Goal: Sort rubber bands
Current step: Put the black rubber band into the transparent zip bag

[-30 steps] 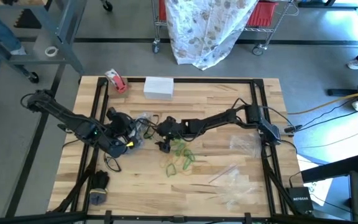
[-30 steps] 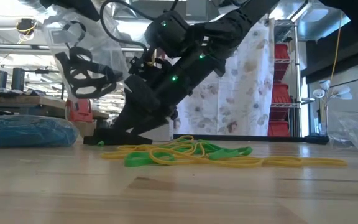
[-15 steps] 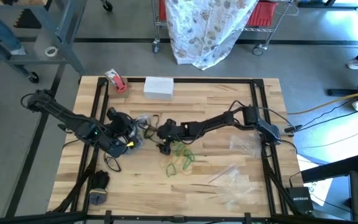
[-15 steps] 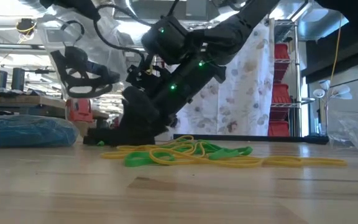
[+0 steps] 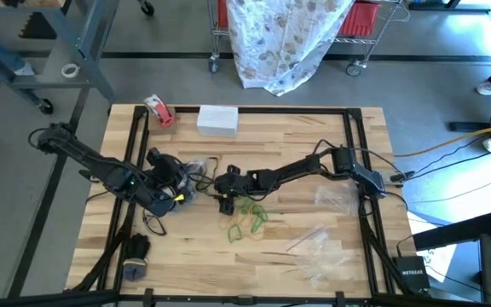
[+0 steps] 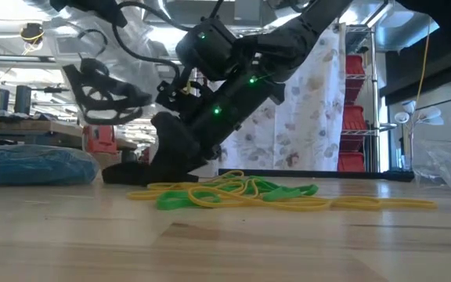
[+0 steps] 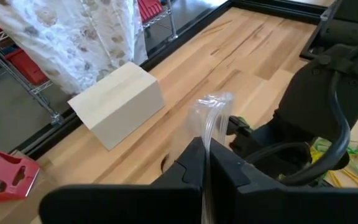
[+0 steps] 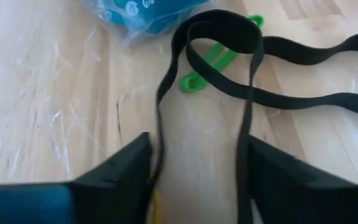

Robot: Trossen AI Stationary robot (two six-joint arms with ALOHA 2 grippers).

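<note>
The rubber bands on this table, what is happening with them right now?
The right gripper is down at the tabletop beside the pile of green and yellow rubber bands. Its jaws stand apart around a black rubber band that lies flat on the wood, not yet pinched. The left gripper is shut on a clear plastic bag and holds it above the table, next to the right one.

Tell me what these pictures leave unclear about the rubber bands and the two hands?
- Right hand: whether it grips the black band; fingertips blurred, right wrist view.
- Bag in the left hand: contents hidden, left wrist view.
- Green and yellow bands: count lost in a tangle, low view.
</note>
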